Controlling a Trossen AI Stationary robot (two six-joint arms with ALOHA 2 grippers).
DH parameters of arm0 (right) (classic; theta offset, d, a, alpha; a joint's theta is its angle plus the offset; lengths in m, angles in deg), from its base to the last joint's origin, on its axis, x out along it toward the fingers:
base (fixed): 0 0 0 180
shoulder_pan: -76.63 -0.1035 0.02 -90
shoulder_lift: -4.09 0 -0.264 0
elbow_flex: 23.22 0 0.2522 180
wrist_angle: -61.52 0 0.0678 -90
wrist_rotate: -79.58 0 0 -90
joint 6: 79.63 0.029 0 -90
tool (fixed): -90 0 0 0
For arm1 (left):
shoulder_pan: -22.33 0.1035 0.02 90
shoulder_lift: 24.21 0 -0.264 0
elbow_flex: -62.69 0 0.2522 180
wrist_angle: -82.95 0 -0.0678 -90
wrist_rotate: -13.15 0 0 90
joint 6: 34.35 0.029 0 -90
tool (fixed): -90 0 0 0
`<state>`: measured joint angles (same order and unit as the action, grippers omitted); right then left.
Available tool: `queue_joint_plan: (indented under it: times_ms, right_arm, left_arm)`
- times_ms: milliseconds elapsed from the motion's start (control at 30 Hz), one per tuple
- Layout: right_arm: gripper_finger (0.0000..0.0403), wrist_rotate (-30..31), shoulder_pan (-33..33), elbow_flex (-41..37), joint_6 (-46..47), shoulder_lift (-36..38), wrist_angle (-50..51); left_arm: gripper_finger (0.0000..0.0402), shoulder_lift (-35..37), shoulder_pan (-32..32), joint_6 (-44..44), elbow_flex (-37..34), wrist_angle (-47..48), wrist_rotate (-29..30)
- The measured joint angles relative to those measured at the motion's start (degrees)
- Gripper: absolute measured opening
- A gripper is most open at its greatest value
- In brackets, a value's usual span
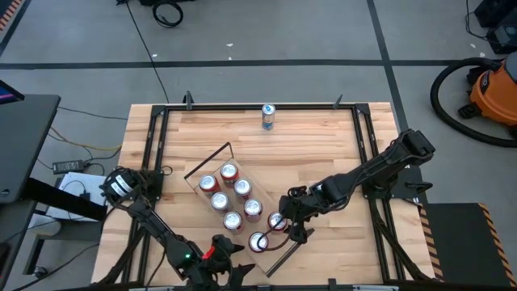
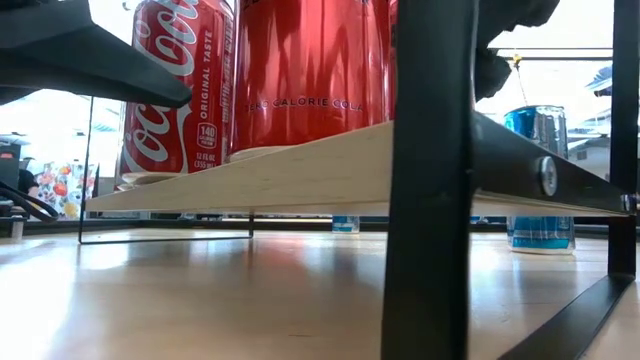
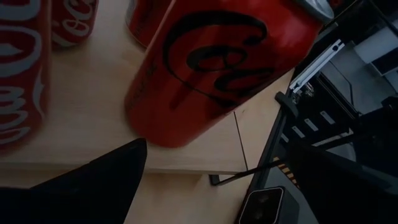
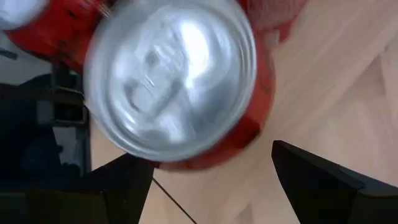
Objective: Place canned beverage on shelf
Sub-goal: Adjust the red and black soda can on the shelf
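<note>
The shelf (image 1: 229, 195) is a pale wood plank lying slantwise mid-table on black rod legs (image 2: 430, 200). Several red cola cans (image 1: 229, 171) stand on it; they also show in the low view (image 2: 300, 70). My right gripper (image 1: 284, 220) is open at the shelf's near right end. Beyond its fingertips is a red can (image 4: 180, 81), seen top-on from above in the right wrist view. My left gripper (image 1: 230, 245) is open and empty, close in front of another red can (image 3: 205, 68) at the shelf's near end (image 3: 93, 137). My right gripper comes at the red can from above with its fingers (image 4: 118, 186) spread but not around the can's body (image 4: 249, 130). I cannot tell whether either finger touches it. The can is blurred.
A blue can (image 1: 268, 116) stands alone near the table's far edge and shows in the low view (image 2: 540, 180). A black frame (image 1: 161, 129) runs round the tabletop. Bare wood lies between the shelf and the blue can.
</note>
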<state>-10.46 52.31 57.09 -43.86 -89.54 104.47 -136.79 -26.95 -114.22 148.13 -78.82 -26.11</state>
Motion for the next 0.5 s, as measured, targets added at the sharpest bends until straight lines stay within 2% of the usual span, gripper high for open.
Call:
queue_joint_plan:
  times_ms: [233, 500]
  right_arm:
    - [0.0331, 1.6, -0.3, -2.6, 3.5, -0.1, -4.5]
    - [0.0331, 3.0, -0.3, -2.8, 3.5, -0.1, -8.5]
  left_arm:
    - [0.0398, 0.0, 0.0, 0.1, 0.0, 0.0, 0.0]
    - [0.0398, 0.0, 0.0, 0.1, 0.0, 0.0, 0.0]
